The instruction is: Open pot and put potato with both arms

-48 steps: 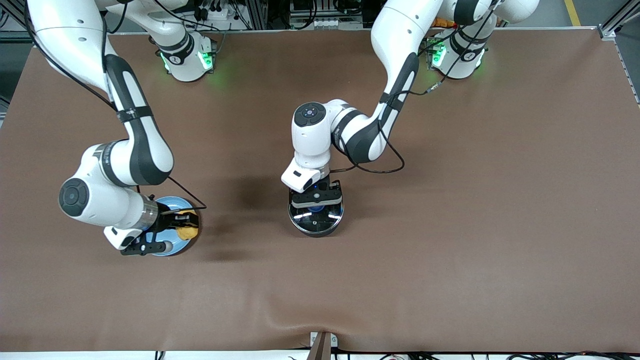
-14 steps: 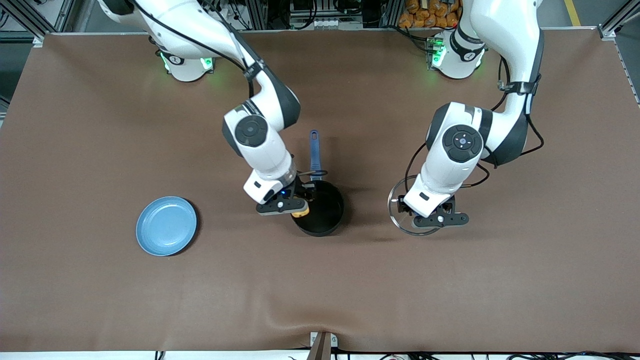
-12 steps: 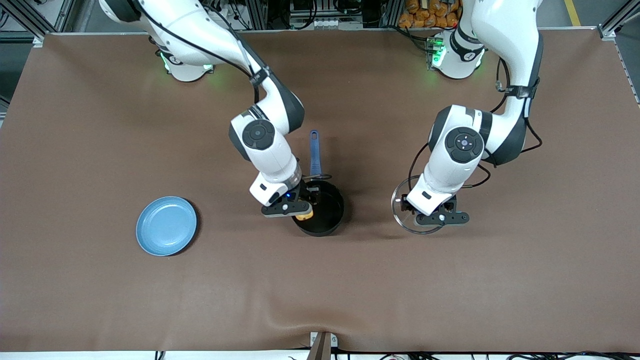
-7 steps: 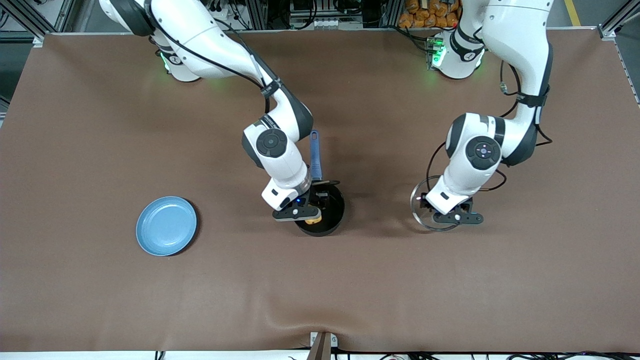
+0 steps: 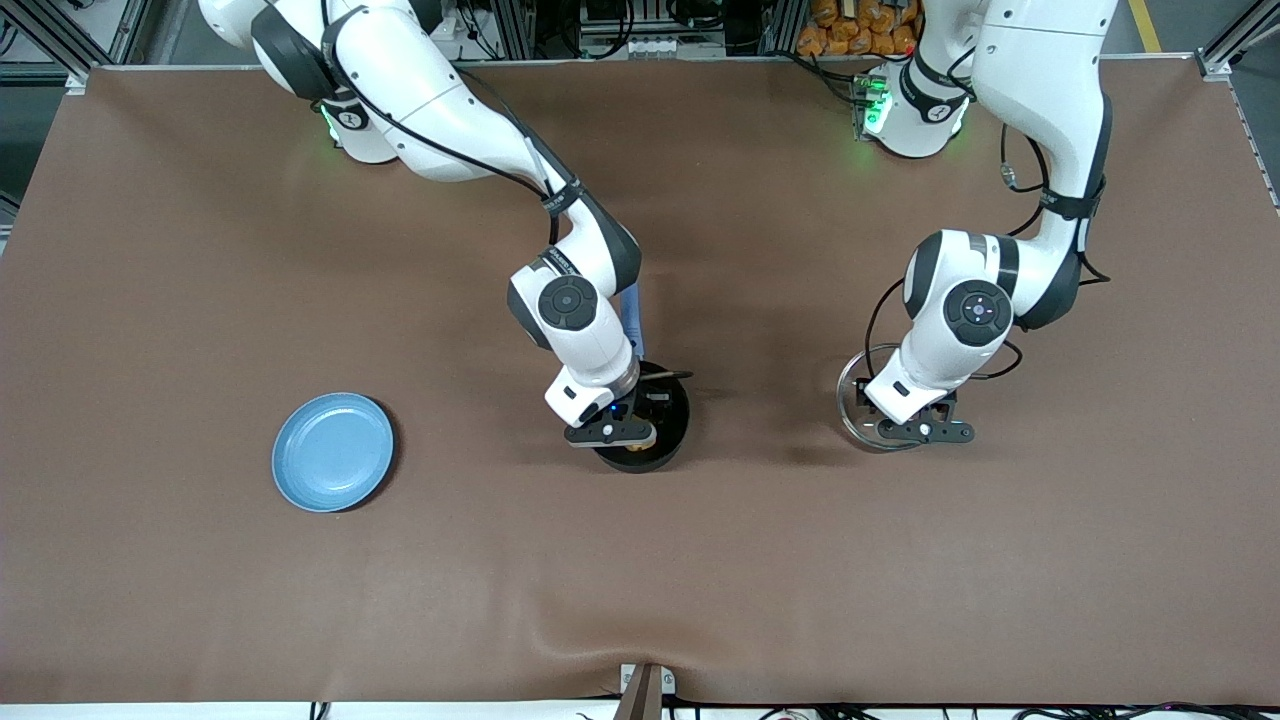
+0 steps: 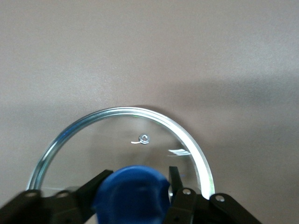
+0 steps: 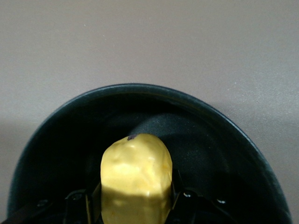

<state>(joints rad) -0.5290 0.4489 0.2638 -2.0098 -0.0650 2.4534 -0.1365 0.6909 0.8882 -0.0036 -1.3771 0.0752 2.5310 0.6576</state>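
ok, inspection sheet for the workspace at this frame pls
Surface: brown table cover, a small metal bracket at the edge nearest the camera.
Job's things: pot open, blue handle pointing toward the bases; potato held over the pot's inside; glass lid off, toward the left arm's end.
Clutter: blue plate, toward the right arm's end.
Grippers: right gripper shut on the potato; left gripper shut on the lid's blue knob.
Cables: black cables along both arms.
Surroundings: frames and equipment past the bases.

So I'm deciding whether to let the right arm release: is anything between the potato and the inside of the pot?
Nothing visible. The lid is off, held by the left gripper over the table; the right gripper holds the potato over the open pot.
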